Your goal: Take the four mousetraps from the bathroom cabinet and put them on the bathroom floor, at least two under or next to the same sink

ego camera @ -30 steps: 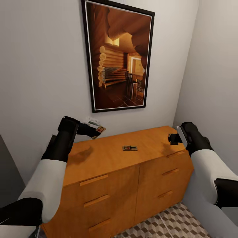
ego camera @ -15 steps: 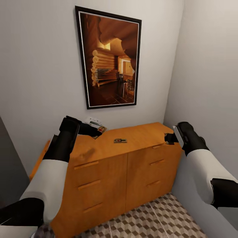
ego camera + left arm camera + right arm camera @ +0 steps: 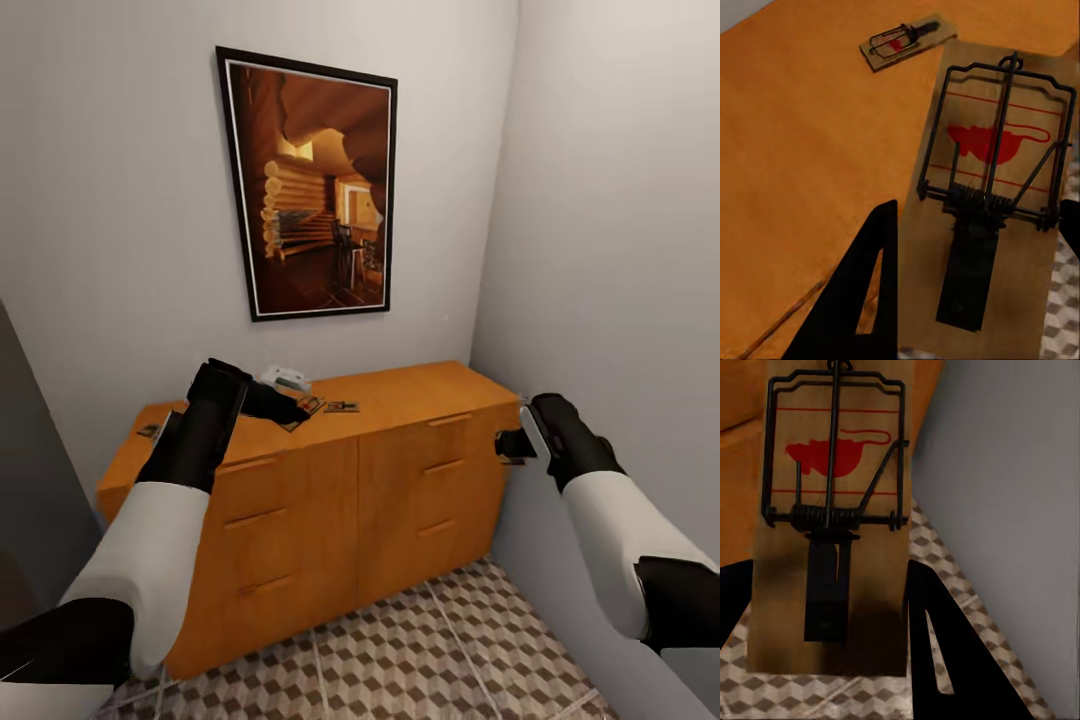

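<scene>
You had a mousetrap in each claw. The left gripper [image 3: 300, 410] was clamped on a trap [image 3: 986, 202], board lying flat between the fingers with its long axis running straight out from the wrist, spring bar and red mouse print facing the camera. It hung over the front part of the cabinet [image 3: 330, 490] top, just short of a loose trap [image 3: 342, 407] lying on the wood a little beyond and to its right; in the left wrist view that loose one [image 3: 906, 41] sat ahead of the held board, turned roughly crosswise to it. A small dark shape [image 3: 150, 431] near the cabinet's left end may have been a fourth trap, but it was too small to be sure.

The right gripper [image 3: 512, 445] was closed on its own trap [image 3: 832, 510], held off the cabinet's right front corner, close to the side wall [image 3: 620, 250], with the bathroom floor [image 3: 400, 650] directly beneath it.

What mattered for your next move: both held traps were well above the tiles, so the way to go was down and away from the cabinet. The right arm had clear floor below it; the left was over wood and would have needed to pull back first.
</scene>
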`<state>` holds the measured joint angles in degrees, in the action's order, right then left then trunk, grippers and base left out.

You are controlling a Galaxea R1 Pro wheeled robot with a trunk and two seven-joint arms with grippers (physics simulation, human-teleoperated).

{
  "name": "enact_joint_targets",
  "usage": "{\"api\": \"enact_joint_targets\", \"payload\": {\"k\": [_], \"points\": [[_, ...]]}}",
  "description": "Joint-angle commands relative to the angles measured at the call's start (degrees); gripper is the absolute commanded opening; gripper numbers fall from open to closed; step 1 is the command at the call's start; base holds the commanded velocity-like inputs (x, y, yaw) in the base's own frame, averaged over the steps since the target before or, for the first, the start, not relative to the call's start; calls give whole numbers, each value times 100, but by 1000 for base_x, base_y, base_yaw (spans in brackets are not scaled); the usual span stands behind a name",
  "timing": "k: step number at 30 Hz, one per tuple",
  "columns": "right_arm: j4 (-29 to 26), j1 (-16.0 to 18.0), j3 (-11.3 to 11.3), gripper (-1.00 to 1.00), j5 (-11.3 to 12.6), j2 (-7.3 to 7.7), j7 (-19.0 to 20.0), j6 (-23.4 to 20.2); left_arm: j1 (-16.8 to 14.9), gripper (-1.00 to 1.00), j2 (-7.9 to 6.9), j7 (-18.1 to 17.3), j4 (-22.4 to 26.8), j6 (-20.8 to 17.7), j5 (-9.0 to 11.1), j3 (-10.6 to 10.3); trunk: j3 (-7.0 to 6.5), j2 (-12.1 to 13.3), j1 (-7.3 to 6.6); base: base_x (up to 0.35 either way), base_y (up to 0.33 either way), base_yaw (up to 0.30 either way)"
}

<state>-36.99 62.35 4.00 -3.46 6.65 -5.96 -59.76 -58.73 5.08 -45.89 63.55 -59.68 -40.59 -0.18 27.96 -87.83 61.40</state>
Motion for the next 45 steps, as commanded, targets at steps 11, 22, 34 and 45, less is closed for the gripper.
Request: {"api": "enact_joint_targets", "payload": {"k": [11, 22, 34, 45], "points": [[2549, -629, 12, -100, -77, -4, 134, 2325, 1, -100, 44, 1869, -3464, 646, 1124, 948, 5, -5, -4, -310, -129, 0], [3880, -2080, 2, -100, -341, -6, 276, 4260, 596, -100, -27, 5008, -6312, 3618, 3380, 1256, 5, -5, -4, -314, -143, 0], [3883, -3388, -4, -100, -345, 18, 454, 5181, 1430, -100, -592, 5086, -6328, 4455, 3498, 1257, 5, -5, -4, -314, -158, 0], [3883, -3904, -12, -100, -338, -11, 455, 5571, 2709, -100, -986, 5125, -6328, 5377, 3530, 1257, 5, -5, -4, -314, -159, 0]]}}
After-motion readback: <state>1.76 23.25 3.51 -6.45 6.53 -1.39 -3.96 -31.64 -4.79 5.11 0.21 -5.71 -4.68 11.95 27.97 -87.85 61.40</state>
